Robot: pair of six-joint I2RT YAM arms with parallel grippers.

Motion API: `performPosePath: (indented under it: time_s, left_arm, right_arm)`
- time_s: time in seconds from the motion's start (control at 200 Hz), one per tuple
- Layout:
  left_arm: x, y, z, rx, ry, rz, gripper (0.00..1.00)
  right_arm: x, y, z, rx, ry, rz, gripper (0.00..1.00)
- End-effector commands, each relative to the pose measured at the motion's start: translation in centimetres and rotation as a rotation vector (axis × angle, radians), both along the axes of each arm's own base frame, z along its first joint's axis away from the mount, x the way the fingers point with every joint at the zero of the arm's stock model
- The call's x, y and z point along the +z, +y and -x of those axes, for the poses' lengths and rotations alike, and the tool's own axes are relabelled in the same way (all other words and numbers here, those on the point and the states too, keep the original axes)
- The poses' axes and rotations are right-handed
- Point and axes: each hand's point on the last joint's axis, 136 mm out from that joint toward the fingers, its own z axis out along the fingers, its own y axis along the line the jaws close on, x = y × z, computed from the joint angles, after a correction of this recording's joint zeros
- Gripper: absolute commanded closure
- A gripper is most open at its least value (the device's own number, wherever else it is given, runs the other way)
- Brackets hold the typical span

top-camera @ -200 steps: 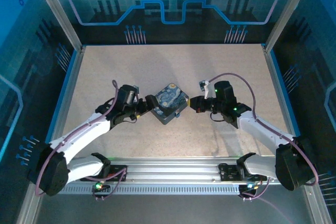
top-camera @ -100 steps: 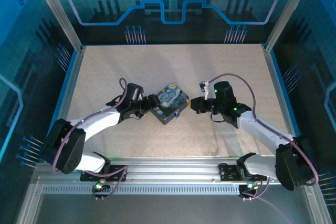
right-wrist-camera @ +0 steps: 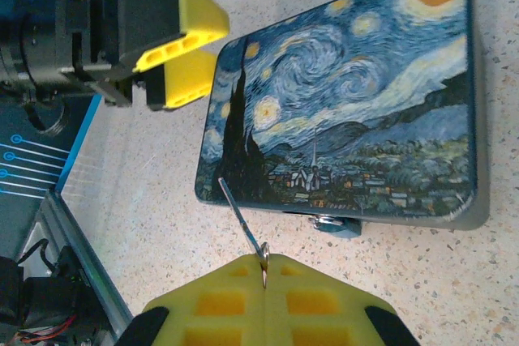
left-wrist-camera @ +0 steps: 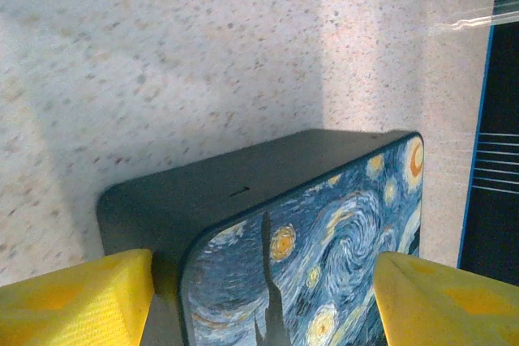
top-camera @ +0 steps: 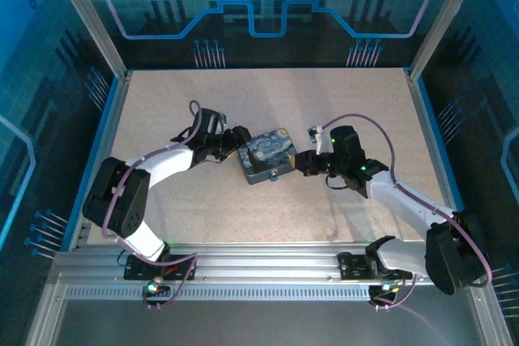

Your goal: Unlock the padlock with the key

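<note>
– Overhead, report positions.
– Left claw [top-camera: 238, 147] and right claw [top-camera: 297, 164] flank the painted box [top-camera: 265, 154] on the counter [top-camera: 340, 103].
– Left wrist?
– Yellow fingers [left-wrist-camera: 77, 297] clamp the box.
– Right wrist?
– Right claw pressed together, pinching the key [right-wrist-camera: 242, 220]; padlock [right-wrist-camera: 332, 223] sits against the box's side wall.

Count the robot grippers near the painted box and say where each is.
2. The left gripper straddles the painted box's left end, a finger on each side. The right gripper, at its right side, is shut on the key. None seems hidden.
</note>
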Motion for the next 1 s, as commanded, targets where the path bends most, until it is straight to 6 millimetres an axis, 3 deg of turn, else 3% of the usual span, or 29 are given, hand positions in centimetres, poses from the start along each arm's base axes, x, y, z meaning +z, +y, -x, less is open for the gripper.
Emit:
performPosePath:
  time_s: [0.0, 0.255, 0.385, 0.485, 0.65, 0.76, 0.995]
  left_arm:
    - [1.5, -1.5, -1.7, -0.084, -0.052, 0.029, 0.27]
    - [2.6, -2.7, -4.4, -0.150, -0.089, 0.035, 0.26]
    - [4.1, -1.9, -5.0, -0.155, -0.130, 0.013, 0.25]
    - [6.0, -0.7, -4.4, -0.138, -0.190, -0.036, 0.23]
    - [7.9, 0.9, -0.9, -0.108, -0.258, -0.050, 0.22]
    - [6.9, 1.1, 2.9, -0.105, -0.235, -0.031, 0.21]
    - [3.6, -3.4, 10.5, -0.232, -0.091, 0.062, 0.21]
  right_arm:
    - [1.4, 0.1, 0.1, 0.013, -0.035, -0.002, 1.00]
    - [1.1, 0.3, 0.0, 0.003, -0.016, -0.025, 1.00]
    - [0.6, 0.5, 0.1, 0.006, 0.006, -0.036, 1.00]
    - [0.4, 0.6, 0.1, 0.004, 0.015, -0.047, 1.00]
    - [-0.2, 1.0, -0.4, 0.008, 0.044, -0.050, 1.00]
    - [-0.3, 1.5, -1.2, 0.020, 0.061, -0.076, 1.00]
    - [-1.2, 1.7, -3.5, 0.010, 0.102, -0.093, 1.00]
